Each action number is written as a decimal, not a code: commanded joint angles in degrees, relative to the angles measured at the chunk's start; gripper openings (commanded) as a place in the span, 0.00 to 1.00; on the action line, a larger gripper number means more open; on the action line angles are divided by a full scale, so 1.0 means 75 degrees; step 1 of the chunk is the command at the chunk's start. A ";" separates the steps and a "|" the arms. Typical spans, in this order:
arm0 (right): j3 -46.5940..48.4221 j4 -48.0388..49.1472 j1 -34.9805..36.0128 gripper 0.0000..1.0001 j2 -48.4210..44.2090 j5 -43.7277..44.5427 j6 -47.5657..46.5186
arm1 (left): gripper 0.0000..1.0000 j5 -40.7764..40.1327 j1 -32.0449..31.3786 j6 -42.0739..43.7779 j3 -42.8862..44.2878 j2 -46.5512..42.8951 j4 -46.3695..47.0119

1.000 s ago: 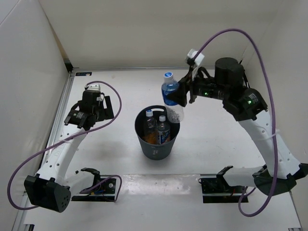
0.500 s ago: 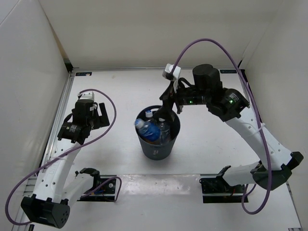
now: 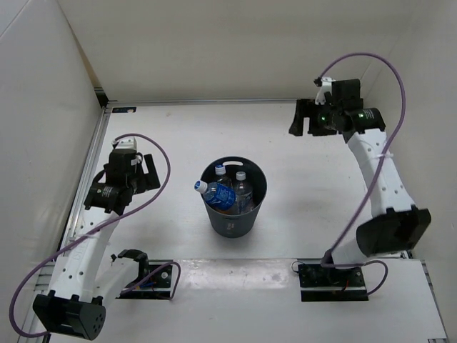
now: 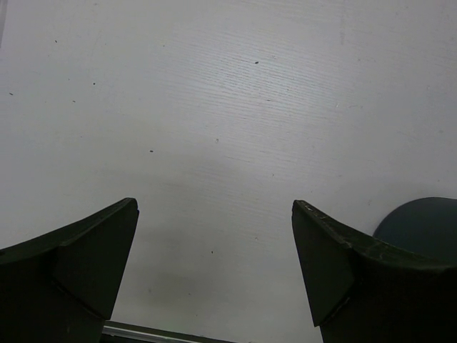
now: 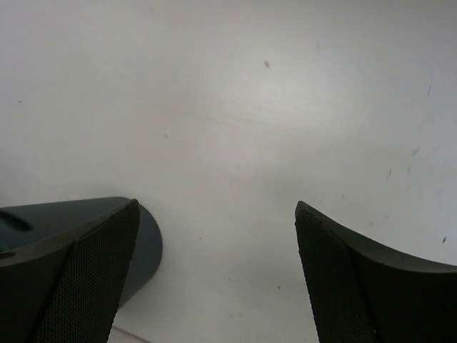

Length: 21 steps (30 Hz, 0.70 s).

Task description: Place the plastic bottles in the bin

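We see the plastic bottles inside the bin, the blue-capped one slanted on top. Our left pincer, left of the bin, and right pincer, beyond it to the right, both gape empty.

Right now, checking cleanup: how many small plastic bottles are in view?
3, all in the round dark grey plastic bin: a blue-capped bottle tilted at its left rim, a white-capped clear bottle at the back, a second white-capped bottle right of centre. Others may lie hidden beneath.
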 commanded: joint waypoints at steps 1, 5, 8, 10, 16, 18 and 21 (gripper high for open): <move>-0.0217 -0.1341 -0.1079 0.90 0.0381 -0.0265 0.0451 | 0.99 0.0056 0.0120 -0.0028 0.0051 -0.0036 -0.0059; -0.1272 -0.0555 -0.2105 0.90 -0.0335 -0.0636 0.0216 | 0.99 0.0044 0.0260 0.0007 -0.0066 -0.0036 -0.0094; -0.1728 -0.0603 -0.2442 0.90 -0.0556 0.0422 0.0286 | 0.99 0.0067 0.0611 -0.0157 -0.0171 0.0046 -0.0118; -0.2291 -0.0286 -0.2643 0.90 -0.0721 0.0399 0.0216 | 0.99 0.0056 0.0974 -0.0355 -0.0230 0.0152 -0.0141; -0.2996 -0.0145 -0.3358 0.90 -0.1085 0.0703 0.0157 | 0.99 -0.0026 0.1771 -0.0731 -0.0581 0.0082 0.0128; -0.3217 -0.0075 -0.3533 0.90 -0.1109 0.0703 0.0075 | 0.99 -0.0015 0.1878 -0.0872 -0.0722 -0.0117 0.0233; -0.3394 0.0066 -0.3663 0.90 -0.1156 0.0715 -0.0030 | 0.99 0.0079 0.1890 -0.0521 -0.0933 -0.0457 0.0456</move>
